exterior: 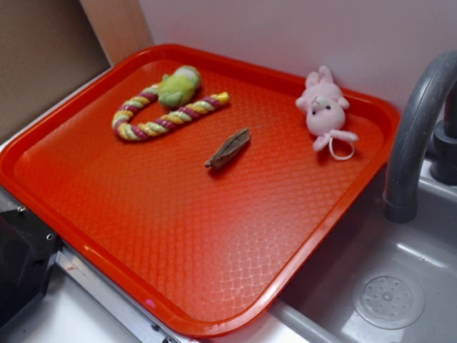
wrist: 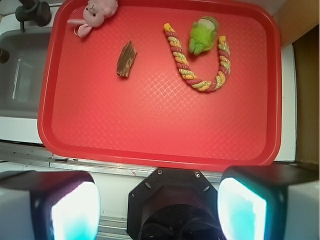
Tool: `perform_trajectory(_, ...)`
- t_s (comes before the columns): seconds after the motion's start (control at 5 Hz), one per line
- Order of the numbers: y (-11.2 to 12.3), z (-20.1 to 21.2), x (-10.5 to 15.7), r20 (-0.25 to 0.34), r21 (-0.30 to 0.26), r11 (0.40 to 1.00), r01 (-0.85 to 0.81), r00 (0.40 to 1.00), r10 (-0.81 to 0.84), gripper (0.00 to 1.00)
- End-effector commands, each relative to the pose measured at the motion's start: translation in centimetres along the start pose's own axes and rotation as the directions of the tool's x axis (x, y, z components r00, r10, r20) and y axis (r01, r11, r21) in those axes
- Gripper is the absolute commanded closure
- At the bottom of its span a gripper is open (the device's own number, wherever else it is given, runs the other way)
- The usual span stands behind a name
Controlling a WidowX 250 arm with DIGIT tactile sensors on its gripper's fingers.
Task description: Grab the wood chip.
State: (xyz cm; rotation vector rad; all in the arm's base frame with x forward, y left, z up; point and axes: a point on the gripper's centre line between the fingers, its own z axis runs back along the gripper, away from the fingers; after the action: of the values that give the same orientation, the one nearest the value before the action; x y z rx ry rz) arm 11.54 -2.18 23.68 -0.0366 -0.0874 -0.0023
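The small flat brown-grey wood chip (exterior: 228,148) (wrist: 127,59), a rough sliver with pointed ends and lengthwise grain, is lying alone on the bare textured floor of the red plastic tray (exterior: 186,243) (wrist: 160,130), slightly above the middle of the exterior frame and in the upper left part of the wrist frame, with nothing touching it. Up and to the left of it in the exterior view, a curved rope toy striped yellow, pink and white (exterior: 163,118) (wrist: 197,62) is resting near a small green plush figure (exterior: 178,86) (wrist: 203,34) that is sitting within its bend. To the chip's right in that view, a pink plush rabbit (exterior: 323,107) (wrist: 95,12) is lying near the tray's far rim. Beyond the tray, at the right edge, a grey sink (exterior: 385,293) (wrist: 20,85) with a curved grey faucet (exterior: 414,136) is showing. Along the bottom of the wrist frame, the gripper (wrist: 159,210) is hovering off the tray's near edge, its two pale fingers (wrist: 75,210) standing wide apart and holding nothing.
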Motion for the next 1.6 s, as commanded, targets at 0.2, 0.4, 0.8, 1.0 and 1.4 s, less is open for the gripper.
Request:
perform_trajectory(0.2,-0.9,-1.0,0.9,0.041,0.008,0.993,-0.117,0.992,0.116,0.00)
perform_trajectory(0.4,-1.3,-1.9,1.4,0.121,0.007,0.978,-0.209,0.971,0.207,0.00)
perform_trajectory(0.8,-2.7,-6.3,5.9,0.106,-0.022,0.948,-0.318,0.942,0.318,0.00)
perform_trajectory(1.0,-3.1,-8.7,8.5,0.094,-0.031,0.956,-0.291,0.952,0.292,0.00)
perform_trajectory(1.4,-5.0,-15.1,11.4,0.017,0.011,0.971,-0.240,0.971,0.240,0.00)
